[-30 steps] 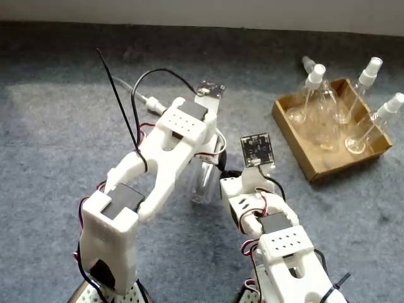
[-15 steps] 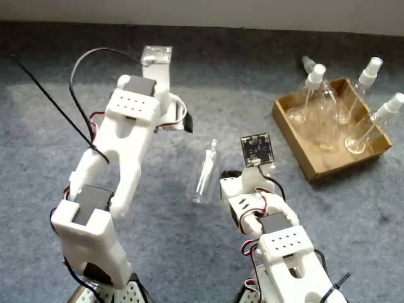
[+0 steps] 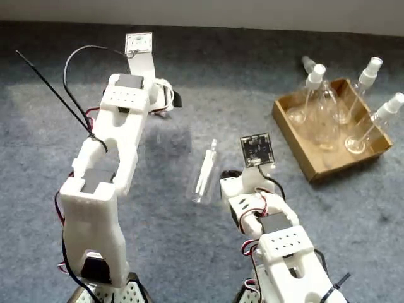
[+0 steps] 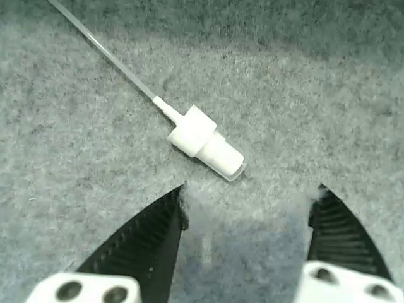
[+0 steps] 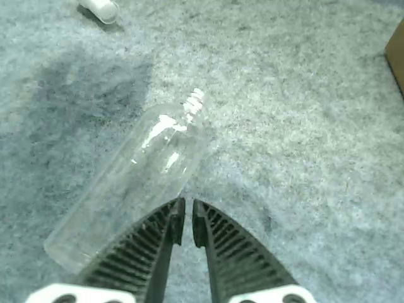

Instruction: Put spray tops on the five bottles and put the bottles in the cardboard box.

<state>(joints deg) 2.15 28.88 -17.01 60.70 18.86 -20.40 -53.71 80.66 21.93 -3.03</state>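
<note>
Grey carpet (image 3: 208,82). Holds cardboard box (image 3: 291,142), right edge: four capped bottles (image 3: 314,85) inside. Loose fifth bottle (image 3: 203,177), centre: lying, topless. Last spray top (image 4: 205,146), far edge: below left gripper (image 4: 249,192), jaws wide. Nearby right gripper (image 5: 187,205): jaws pinched together, empty.

Spray top (image 4: 205,140): its dip tube runs off the picture edge, so the end is unseen. In the right wrist view the spray top (image 5: 100,7) is clipped by the edge, and the cardboard box (image 5: 399,60) is cut off to just a corner. Boxed bottles (image 3: 325,126), toward the table's far right corner: the clear bodies overlap and their outlines can't be separated. The bases of the left arm (image 3: 95,214) and right arm (image 3: 287,252) are cut by the high view's bottom edge.
</note>
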